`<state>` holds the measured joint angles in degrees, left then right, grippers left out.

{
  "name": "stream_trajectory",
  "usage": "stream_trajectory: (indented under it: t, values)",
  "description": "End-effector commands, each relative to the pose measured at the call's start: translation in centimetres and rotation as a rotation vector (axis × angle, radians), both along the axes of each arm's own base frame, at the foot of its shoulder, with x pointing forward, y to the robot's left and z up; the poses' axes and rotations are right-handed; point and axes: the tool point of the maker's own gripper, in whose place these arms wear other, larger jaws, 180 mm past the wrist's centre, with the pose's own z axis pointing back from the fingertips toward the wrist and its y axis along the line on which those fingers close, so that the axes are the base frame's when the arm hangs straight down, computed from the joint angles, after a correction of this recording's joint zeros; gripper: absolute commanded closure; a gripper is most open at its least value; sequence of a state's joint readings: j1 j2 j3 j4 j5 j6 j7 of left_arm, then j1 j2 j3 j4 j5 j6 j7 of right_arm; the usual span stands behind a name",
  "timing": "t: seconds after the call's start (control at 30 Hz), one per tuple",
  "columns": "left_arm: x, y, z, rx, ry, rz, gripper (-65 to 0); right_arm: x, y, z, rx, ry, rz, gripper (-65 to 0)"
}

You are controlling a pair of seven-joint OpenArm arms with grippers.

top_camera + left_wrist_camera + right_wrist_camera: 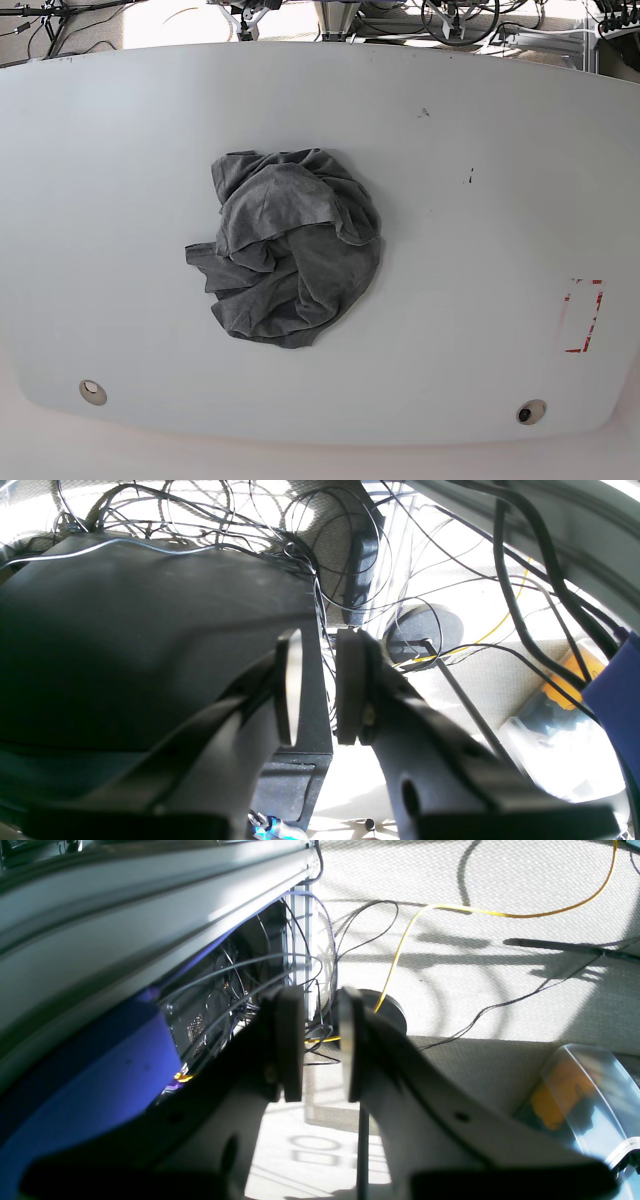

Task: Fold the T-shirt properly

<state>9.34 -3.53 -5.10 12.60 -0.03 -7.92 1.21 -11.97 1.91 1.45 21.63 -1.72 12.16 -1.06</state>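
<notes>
1. The left gripper (317, 687) fills the near part of the left wrist view. Its two dark pads stand apart with a narrow gap, and nothing is between them.
2. The right gripper (322, 1042) looks the same in the right wrist view: fingers slightly apart, holding nothing, bright floor showing through the gap.
3. Only the tips of both grippers appear at the top edge of the base view; both point off the table's edge toward the floor.
4. Past the left gripper, at about ten o'clock, a large black box (150, 645) takes up much of the left wrist view, with a tangle of thin cables (200, 515) behind it at twelve o'clock.
5. Past the right gripper, a yellow cable (500, 912) curves over pale carpet toward one o'clock, and a clear plastic container (580, 1095) sits at four o'clock.
6. On the white table (500, 200) in the base view, the T-shirt (290, 250) lies crumpled in a loose heap, slightly toward nine o'clock of the table's centre, not folded.
7. A red rectangular outline (583, 316) marks the table at four o'clock, well apart from the T-shirt.
</notes>
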Motion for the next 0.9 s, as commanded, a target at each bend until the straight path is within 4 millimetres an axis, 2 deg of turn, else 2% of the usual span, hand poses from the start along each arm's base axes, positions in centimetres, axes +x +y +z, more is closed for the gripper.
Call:
stream_trajectory:
  t: [0.0,0.2,0.87]
  values:
    - [-1.9,2.5,1.1,0.043,-0.079,-0.028,-10.4,-2.7,-1.2,1.7,-0.031,-0.057,0.001,-11.9]
    - [-2.4,3.1,1.6,0.054,-0.107,-0.04,-10.5,-3.3,-1.5,2.6,-0.042,-0.085,0.006,-12.0]
    - [-1.1,3.5,3.8,0.07,-0.233,-0.08,-10.6,-3.5,-1.8,5.6,-0.064,-0.167,0.017,-12.0]
